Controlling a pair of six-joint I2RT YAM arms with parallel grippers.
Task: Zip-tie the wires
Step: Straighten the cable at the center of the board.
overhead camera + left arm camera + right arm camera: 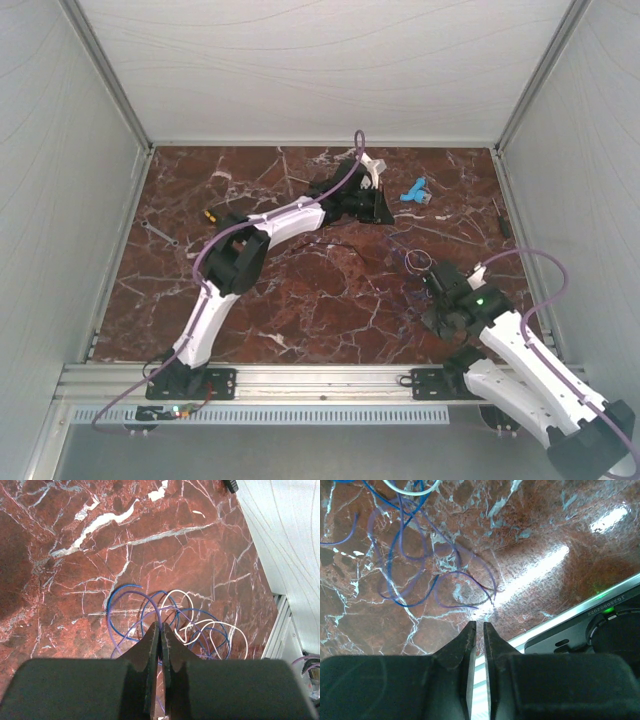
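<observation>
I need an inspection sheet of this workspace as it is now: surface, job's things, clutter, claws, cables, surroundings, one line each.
Surface: red-brown marble tabletop, white veins, no spill seen.
Job's things: loose bundle of thin blue, purple and white wires, looped, untied; zip tie: nothing seen.
Clutter: small grey wrench, small orange-handled tool, light blue plastic piece, thin black tool near the right wall.
Claws: left claw shut, tips at the wires, grip unclear; right claw slightly open, empty.
Cables: thick lilac cables, one along each arm.
Surroundings: white panel walls on three sides; aluminium rail at near edge.
</observation>
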